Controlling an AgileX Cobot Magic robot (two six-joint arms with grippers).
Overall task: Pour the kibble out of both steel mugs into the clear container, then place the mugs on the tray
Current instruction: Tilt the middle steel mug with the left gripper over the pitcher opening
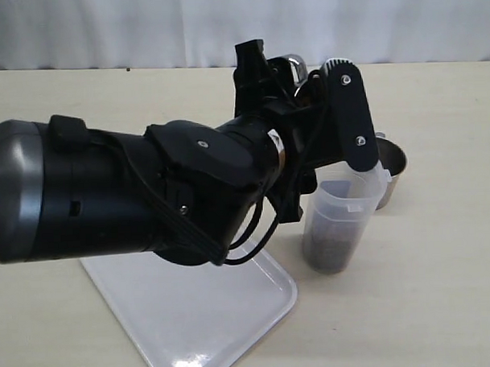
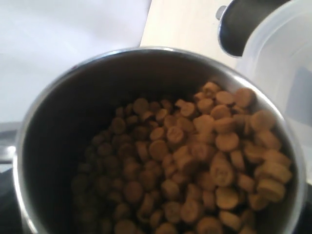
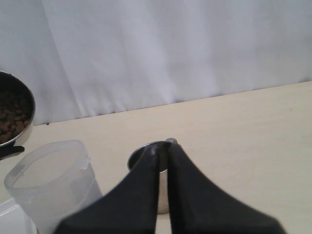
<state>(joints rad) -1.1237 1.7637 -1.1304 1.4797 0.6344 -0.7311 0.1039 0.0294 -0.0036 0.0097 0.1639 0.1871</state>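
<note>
We see the left gripper [image 1: 306, 91] clasped wide around a mug [image 2: 44, 122] full of kibble [image 2: 195, 161]. It is raised at upper centre of the exterior view, above the container [image 1: 339, 216]. The right gripper [image 3: 163, 157] is pinched together, empty, in front of the other mug [image 1: 393, 170]. The tray [image 1: 234, 321] lies lower centre.

Raised steel mug [image 2: 97, 92] tilted, heaped with round reddish-brown kibble [image 2: 204, 156], beside rim of clear container [image 1: 340, 208], which stood upright mid-tabletop, second steel mug [image 1: 392, 169] upright just behind it, white tray [image 1: 209, 322] lay flat nearby.
</note>
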